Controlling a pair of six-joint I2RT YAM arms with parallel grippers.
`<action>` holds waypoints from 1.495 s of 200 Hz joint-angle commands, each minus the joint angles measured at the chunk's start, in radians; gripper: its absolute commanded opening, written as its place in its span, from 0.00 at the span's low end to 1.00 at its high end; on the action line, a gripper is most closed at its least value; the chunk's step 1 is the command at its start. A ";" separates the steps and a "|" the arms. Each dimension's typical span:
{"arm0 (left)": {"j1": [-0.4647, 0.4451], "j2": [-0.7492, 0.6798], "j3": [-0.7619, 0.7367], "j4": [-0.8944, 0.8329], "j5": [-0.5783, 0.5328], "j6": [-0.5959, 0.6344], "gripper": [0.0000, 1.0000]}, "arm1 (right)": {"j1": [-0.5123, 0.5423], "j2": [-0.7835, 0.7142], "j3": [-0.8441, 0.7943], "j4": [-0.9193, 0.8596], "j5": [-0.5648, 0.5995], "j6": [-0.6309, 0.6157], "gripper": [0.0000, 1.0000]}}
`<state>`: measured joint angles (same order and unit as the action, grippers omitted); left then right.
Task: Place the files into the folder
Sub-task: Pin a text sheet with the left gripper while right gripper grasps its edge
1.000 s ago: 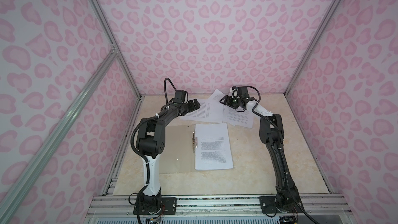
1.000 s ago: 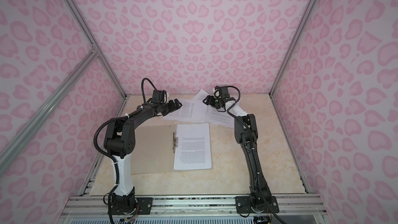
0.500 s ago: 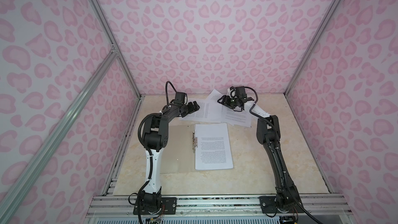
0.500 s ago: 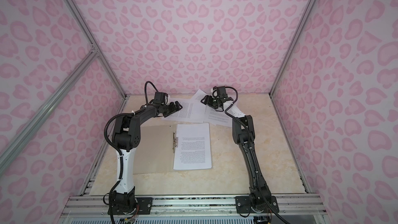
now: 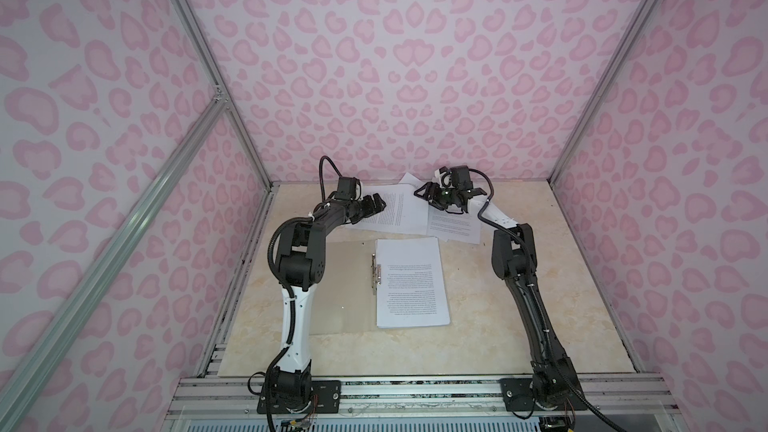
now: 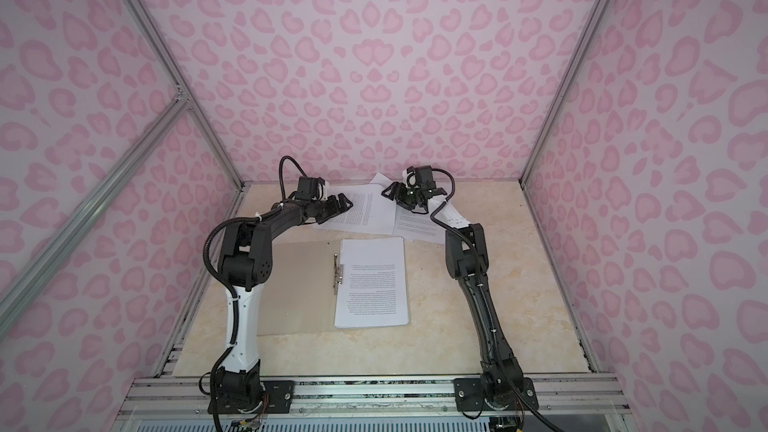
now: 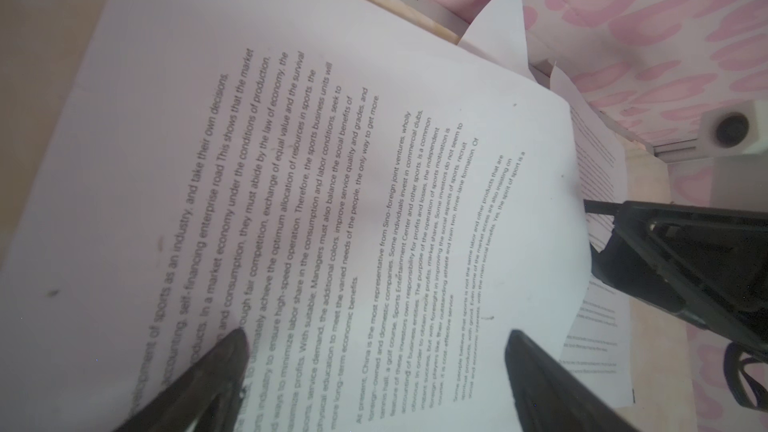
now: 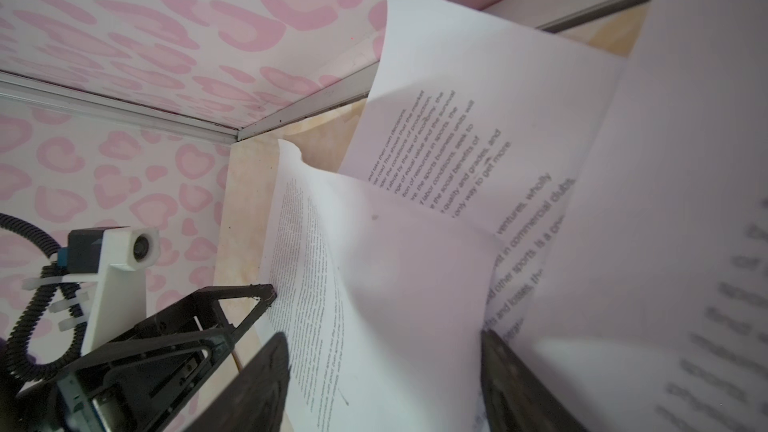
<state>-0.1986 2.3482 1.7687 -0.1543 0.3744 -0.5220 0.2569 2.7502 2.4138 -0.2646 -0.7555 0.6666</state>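
Observation:
The beige folder [image 5: 340, 284] [image 6: 303, 284] lies open mid-table, its metal clip [image 5: 376, 274] at the spine. A stack of printed files [image 5: 411, 284] [image 6: 372, 284] rests on its right half. More loose files [image 5: 397, 214] [image 6: 365, 211] lie fanned near the back wall. My left gripper [image 5: 379, 202] [image 7: 374, 338] hovers open just above one printed sheet [image 7: 332, 180]. My right gripper [image 5: 440, 201] [image 8: 382, 334] is open, with a buckled, raised sheet [image 8: 374, 263] bulging between its fingers [image 8: 278, 351].
The pink patterned back wall [image 5: 415, 97] stands right behind the loose sheets, and one sheet corner [image 5: 409, 179] curls up against it. The two grippers are close together; the left gripper [image 8: 187, 326] shows in the right wrist view. An aluminium rail [image 5: 415, 388] runs along the table's front.
The right gripper edged slightly left and toward the back wall, its jaws narrowing a touch. The left arm's elbow shifted while its gripper stayed over the same sheet.

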 commanded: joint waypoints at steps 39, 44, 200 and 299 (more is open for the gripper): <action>0.000 0.014 -0.015 -0.064 -0.013 -0.006 0.98 | 0.002 -0.145 -0.271 0.242 -0.068 0.128 0.73; 0.001 0.013 -0.015 -0.064 -0.012 -0.005 0.98 | 0.003 -0.159 -0.298 0.264 -0.068 0.135 0.73; 0.003 -0.025 -0.036 -0.036 0.067 -0.020 0.98 | 0.009 -0.236 -0.489 0.422 -0.013 0.241 0.08; 0.001 -0.359 -0.012 -0.138 0.128 0.029 0.97 | 0.008 -0.344 -0.519 0.413 -0.001 0.254 0.00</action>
<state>-0.1974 2.2051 1.7668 -0.2466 0.4828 -0.5190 0.2672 2.4199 1.9007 0.1318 -0.7609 0.9154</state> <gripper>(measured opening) 0.976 0.054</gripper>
